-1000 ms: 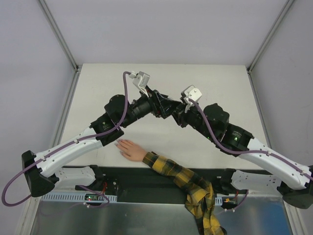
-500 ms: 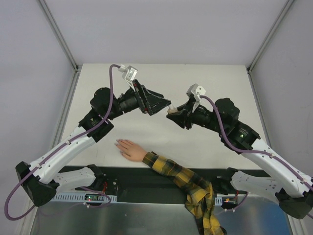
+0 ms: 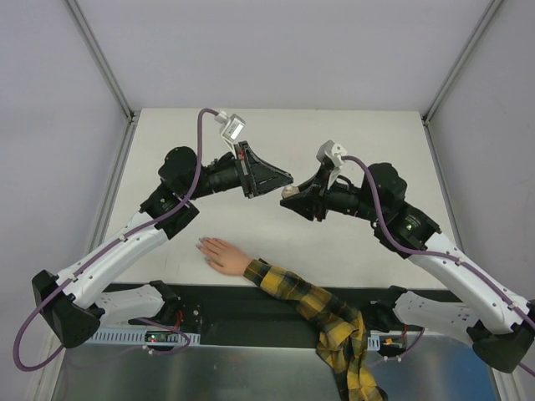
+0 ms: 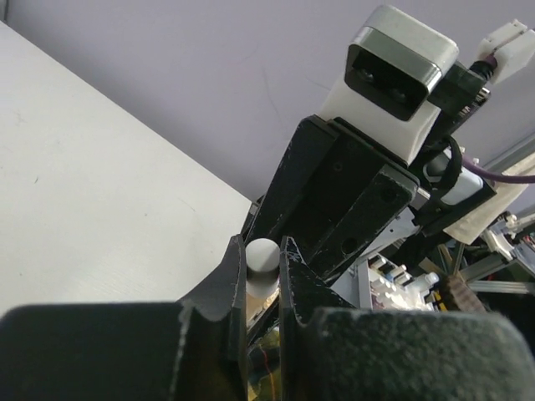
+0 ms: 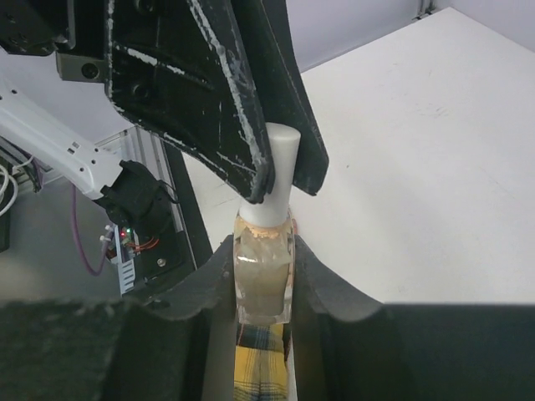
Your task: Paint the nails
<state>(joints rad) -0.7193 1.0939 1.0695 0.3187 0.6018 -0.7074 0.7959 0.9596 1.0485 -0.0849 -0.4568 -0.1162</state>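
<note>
Hand [image 3: 224, 256] flat on surface [image 3: 276, 134], long axis continuing plaid sleeve [image 3: 309, 305], nails [image 3: 201, 245] pointing left. Beyond hand: right claw [image 5: 262, 244] pinching bottle [image 5: 263, 288], left claw [image 4: 262, 251] pinching its white cap [image 5: 280, 163].

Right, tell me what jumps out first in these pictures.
Above the pale table the two arms meet. The right hand grips a small beige bottle, and the left hand is shut on its white cylindrical cap. Near the table's near edge lies a small flesh-coloured dummy hand in a yellow-and-black plaid sleeve, untouched.
</note>
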